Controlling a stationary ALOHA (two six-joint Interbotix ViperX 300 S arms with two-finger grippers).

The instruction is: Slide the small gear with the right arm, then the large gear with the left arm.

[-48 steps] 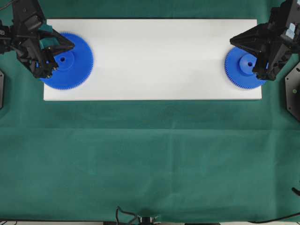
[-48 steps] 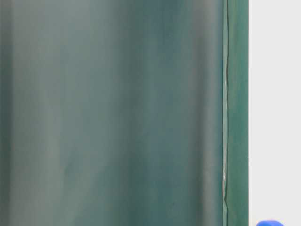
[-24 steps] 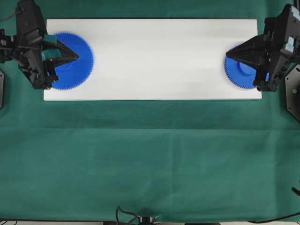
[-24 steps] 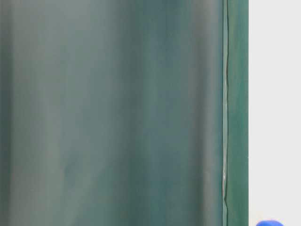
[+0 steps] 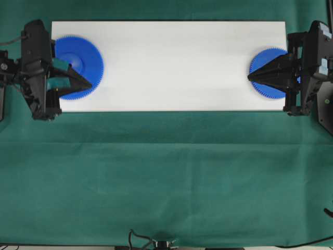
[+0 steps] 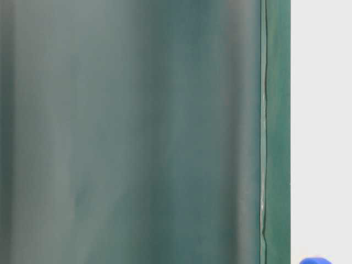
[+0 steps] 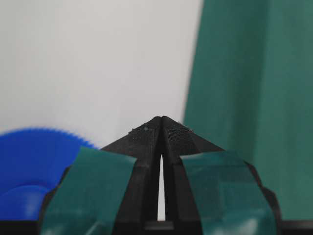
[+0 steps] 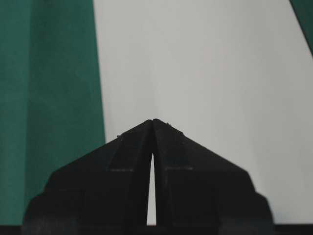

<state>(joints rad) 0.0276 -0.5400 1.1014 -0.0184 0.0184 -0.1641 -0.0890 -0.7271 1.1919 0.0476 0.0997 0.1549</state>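
The large gear (image 5: pixel 78 54) lies flat at the left end of the white board (image 5: pixel 171 62). My left gripper (image 5: pixel 89 84), with teal patches, is shut and empty, its tip over the gear's near right rim. In the left wrist view the shut tip (image 7: pixel 161 118) points across the board, with the large gear (image 7: pixel 29 161) low on the left. The small gear (image 5: pixel 264 60) lies at the board's right end. My all-black right gripper (image 5: pixel 250 76) is shut and empty, its tip at the gear's left rim, and the arm hides the gear's right side. In the right wrist view the right gripper (image 8: pixel 153 120) is over bare board.
Green cloth (image 5: pixel 166 177) covers the table around the board and the wide near half. The board's middle (image 8: pixel 205 63) lies between the two gears. A blue gear edge (image 6: pixel 314 260) shows in the table-level view; I cannot tell which gear.
Both grippers have drawn back from over the gears' hubs toward the board's near edge, tips now pointing inward. Neither gear has visibly moved.
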